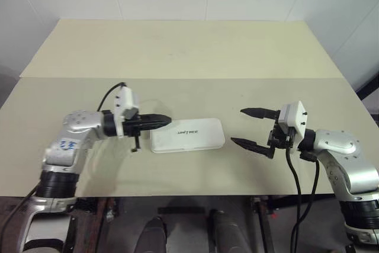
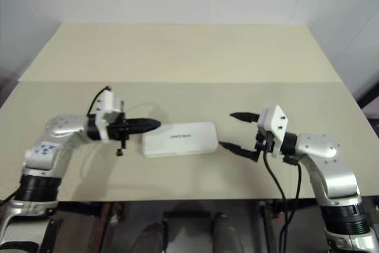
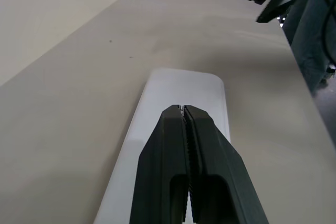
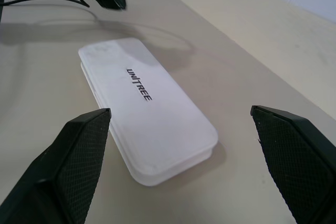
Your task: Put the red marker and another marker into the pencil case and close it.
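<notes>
1. The white hard-plastic rectangular pencil case [image 1: 187,135] with rounded corners lies flat on the beige tabletop [image 1: 177,51], near the front edge, between both tools. Its lid appears down; no markers are visible, so they are presumably inside.
2. The left tool [image 1: 166,120] has its black fingers pressed together, holding nothing. It hovers over the case's left end, tips just above the lid.
3. The right tool [image 1: 244,127] has its fingers spread wide and is empty, standing just right of the case, apart from it.
4. Judgement: closing looks complete. Verify that the seam sits flush along the edge; press evenly if needed, avoiding sliding the case.
</notes>
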Tool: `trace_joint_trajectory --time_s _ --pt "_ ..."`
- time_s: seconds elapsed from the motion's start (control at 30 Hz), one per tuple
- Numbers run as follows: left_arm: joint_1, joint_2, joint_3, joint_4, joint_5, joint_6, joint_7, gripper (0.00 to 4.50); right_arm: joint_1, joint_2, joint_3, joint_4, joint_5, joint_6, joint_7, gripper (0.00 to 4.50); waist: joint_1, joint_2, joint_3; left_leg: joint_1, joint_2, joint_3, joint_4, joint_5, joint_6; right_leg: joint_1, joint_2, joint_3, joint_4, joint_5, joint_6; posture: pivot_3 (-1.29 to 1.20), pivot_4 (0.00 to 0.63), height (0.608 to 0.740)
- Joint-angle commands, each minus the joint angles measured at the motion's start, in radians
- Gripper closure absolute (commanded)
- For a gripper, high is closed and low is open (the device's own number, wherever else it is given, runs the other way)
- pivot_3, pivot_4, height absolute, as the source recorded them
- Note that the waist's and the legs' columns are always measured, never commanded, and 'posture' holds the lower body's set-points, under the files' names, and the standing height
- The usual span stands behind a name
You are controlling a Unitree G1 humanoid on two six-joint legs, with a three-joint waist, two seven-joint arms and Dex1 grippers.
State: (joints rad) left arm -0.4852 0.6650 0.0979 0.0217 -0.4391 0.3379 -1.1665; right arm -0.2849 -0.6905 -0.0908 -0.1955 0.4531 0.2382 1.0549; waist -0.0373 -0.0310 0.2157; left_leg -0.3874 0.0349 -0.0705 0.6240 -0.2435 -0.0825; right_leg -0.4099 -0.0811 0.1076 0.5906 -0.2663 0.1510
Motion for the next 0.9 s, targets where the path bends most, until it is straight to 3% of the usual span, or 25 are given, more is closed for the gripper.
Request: trace_joint_trajectory --time_s 0.03,0.1,0.2,0.57,0.9 --pt "0.029 0.037 0.078 -0.037 -0.047 -0.021 -0.003 4.46 -0.015 -0.017 -0.031 -0.014 0.022 -0.004 0.007 0.00 0.000 0.000 0.000 0.000 0.000 0.000 0.000 0.000 0.000 0.000 0.000 0.000 0.000 0.000 0.000 0.00 0.150 0.740" --pt "0.048 0.039 0.104 -0.043 -0.054 -0.036 0.004 4.46 -0.015 -0.023 -0.038 -0.010 0.024 -0.004 0.008 0.00 0.000 0.000 0.000 0.000 0.000 0.000 -0.001 0.000 0.000 0.000 0.000 0.000 0.000 0.000 0.000 0.00 0.150 0.740" --pt "0.087 0.059 0.167 -0.048 -0.076 -0.046 0.012 3.83 -0.012 -0.027 -0.052 -0.015 0.024 0.003 -0.008 0.00 0.000 0.000 0.000 0.000 0.000 0.000 -0.001 0.000 0.000 0.000 0.000 0.000 -0.001 0.000 0.000 0.00 0.150 0.740" --pt "0.188 0.049 0.195 -0.163 -0.098 -0.051 0.079 0.19 -0.036 -0.055 -0.109 0.003 0.031 -0.001 -0.018 0.00 0.003 0.000 0.000 0.000 0.000 0.000 -0.002 0.000 0.000 0.000 0.000 0.000 -0.002 0.000 0.000 0.00 0.150 0.740" --pt "0.216 0.009 0.190 -0.234 -0.095 -0.109 0.139 0.05 -0.047 -0.090 -0.154 0.025 0.051 -0.019 -0.010 0.00 0.002 0.000 0.000 0.000 0.000 0.000 -0.002 0.000 0.000 0.000 0.000 0.000 -0.002 0.000 0.000 0.00 0.150 0.740"
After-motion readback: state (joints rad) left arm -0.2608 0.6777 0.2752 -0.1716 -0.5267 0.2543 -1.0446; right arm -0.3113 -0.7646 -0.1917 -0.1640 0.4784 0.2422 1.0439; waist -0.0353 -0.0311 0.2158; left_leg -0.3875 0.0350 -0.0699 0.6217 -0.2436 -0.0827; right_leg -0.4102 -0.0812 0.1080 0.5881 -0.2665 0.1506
